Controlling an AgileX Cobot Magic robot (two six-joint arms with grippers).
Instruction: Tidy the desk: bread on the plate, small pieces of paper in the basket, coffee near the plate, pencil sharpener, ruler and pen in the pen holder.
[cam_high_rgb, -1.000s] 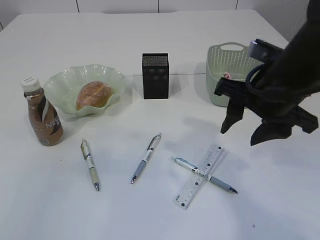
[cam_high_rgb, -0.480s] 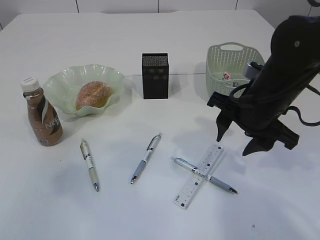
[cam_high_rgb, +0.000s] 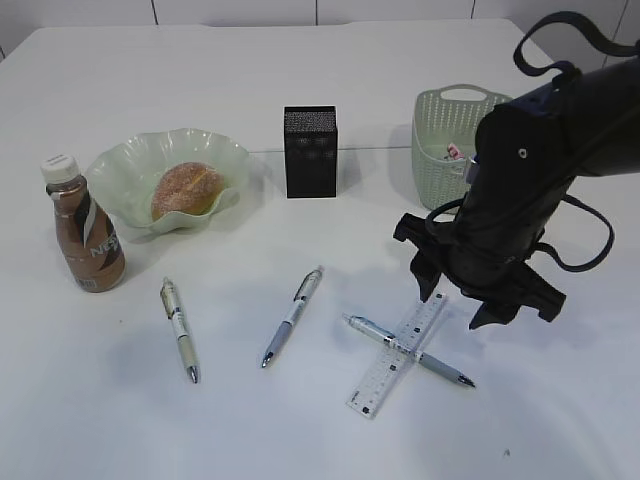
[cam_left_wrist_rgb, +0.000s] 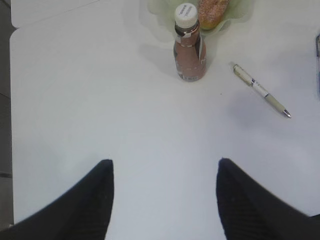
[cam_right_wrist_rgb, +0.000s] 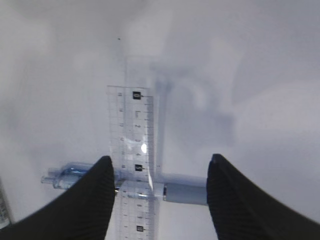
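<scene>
So the right gripper (cam_high_rgb: 458, 305) is hanging just above the ruler (cam_high_rgb: 398, 352) at about 4 o'clock on the desk (cam_high_rgb: 320, 430), jaws spread wide with nothing between them. In the right wrist view the ruler (cam_right_wrist_rgb: 132, 165) runs straight up the gap between the two black fingers (cam_right_wrist_rgb: 85, 200), and a blue-grey pen (cam_high_rgb: 410, 351) crosses it, making an X. I honestly can't tell which of the two lies on top.

The left gripper (cam_left_wrist_rgb: 165, 200) is off on its own side, also wide open and empty, hovering over bare desk with the coffee (cam_left_wrist_rgb: 189, 45) at its 12 o'clock.

Rest of the layout from the exterior view:
- bread (cam_high_rgb: 187, 190) sits in the plate (cam_high_rgb: 125, 170) at roughly 10 o'clock
- coffee (cam_high_rgb: 85, 228) stands upright just beside the plate, at its 8 o'clock
- pen holder (cam_high_rgb: 311, 151) stands near 12 o'clock, middle of the desk
- basket (cam_high_rgb: 445, 130) sits at 2 o'clock, with a small scrap inside, too tiny to identify
- a cream pen (cam_high_rgb: 180, 330) and a silver-blue pen (cam_high_rgb: 292, 316) lie loose around 7 and 6 o'clock
</scene>
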